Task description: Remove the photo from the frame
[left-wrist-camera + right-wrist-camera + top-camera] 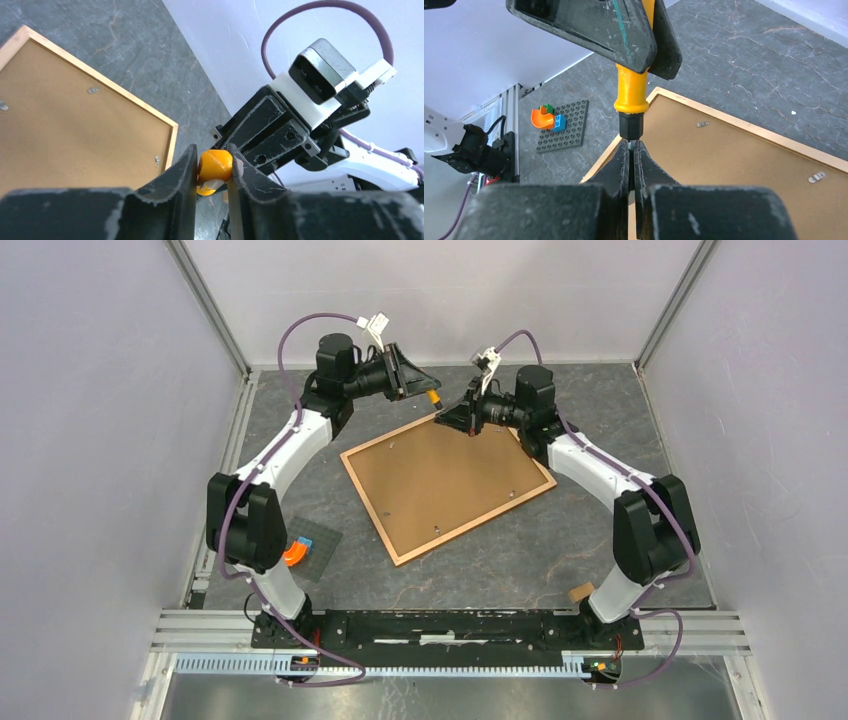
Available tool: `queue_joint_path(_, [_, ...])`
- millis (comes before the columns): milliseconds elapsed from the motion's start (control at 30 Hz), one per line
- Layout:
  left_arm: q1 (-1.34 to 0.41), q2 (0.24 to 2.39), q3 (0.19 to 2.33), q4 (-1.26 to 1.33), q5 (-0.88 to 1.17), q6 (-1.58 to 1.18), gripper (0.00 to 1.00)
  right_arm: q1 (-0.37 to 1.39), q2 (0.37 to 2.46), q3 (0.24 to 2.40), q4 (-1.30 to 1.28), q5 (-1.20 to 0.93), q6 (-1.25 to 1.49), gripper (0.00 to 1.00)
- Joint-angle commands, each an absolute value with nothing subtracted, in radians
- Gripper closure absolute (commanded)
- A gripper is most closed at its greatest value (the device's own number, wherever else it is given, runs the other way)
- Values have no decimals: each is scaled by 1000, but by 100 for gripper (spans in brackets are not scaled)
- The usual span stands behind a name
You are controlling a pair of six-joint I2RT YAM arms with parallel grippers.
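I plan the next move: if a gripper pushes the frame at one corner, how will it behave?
The frame lies flat, back up, so it probably slides and pivots rather than tips. Its wooden border suggests it stays stiff.

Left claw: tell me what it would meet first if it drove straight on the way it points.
Most likely the right claw: it sits dead ahead of the left claw, both shut on one yellow-handled screwdriver, with little gap between them.

Walled in pale lilac panels (pixel 90 440) on three sides of the dark stone-patterned desk (pixel 620 390); aluminium rail (pixel 470 667) along its near edge.
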State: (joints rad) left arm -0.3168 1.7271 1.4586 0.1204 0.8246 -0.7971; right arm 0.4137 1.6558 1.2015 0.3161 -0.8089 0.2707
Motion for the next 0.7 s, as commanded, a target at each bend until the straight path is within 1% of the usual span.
queue_joint_path(0, [-321,1697,1455,177,818,-838,82,429,1665,1222,413,-843,347,100])
queue_joint_path(33, [-318,1695,1459,147,816,-819,90,428,1667,1223,406,-846,340,98])
queue_joint_path(67, [-309,1693,1466,102,814,-794,97,425,1669,1227,380,-841,320,90])
queue_joint_path(100, [-299,1691,1483,36,805,-746,98,420,1667,1231,353,-833,295,78])
queue_joint_path(133, [-281,1691,1508,-74,791,-692,98,414,1662,1237,312,-825,248,63])
queue_joint_path(167, [-256,1688,1527,-174,770,-621,98,408,1658,1246,257,-805,193,51])
queue_joint_path(233, [-201,1695,1577,-367,720,-483,98,392,1641,1260,150,-756,71,39])
queue_joint_path(367, [-74,1747,1667,-751,558,-176,98,358,1585,1248,3,-598,-186,28])
queue_joint_path(433, [-32,1808,1742,-916,425,-50,98,334,1550,1220,-33,-534,-239,20])
queue_joint_path(500, [-2,1880,1824,-1050,354,42,98,306,1522,1183,-9,-485,-232,15])
queue_joint_path(633, [61,1971,1893,-1131,222,110,98,255,1508,1168,-19,-444,-196,2])
queue_joint_path(667, [64,1991,1905,-1141,179,118,98,244,1517,1181,-43,-449,-192,2])
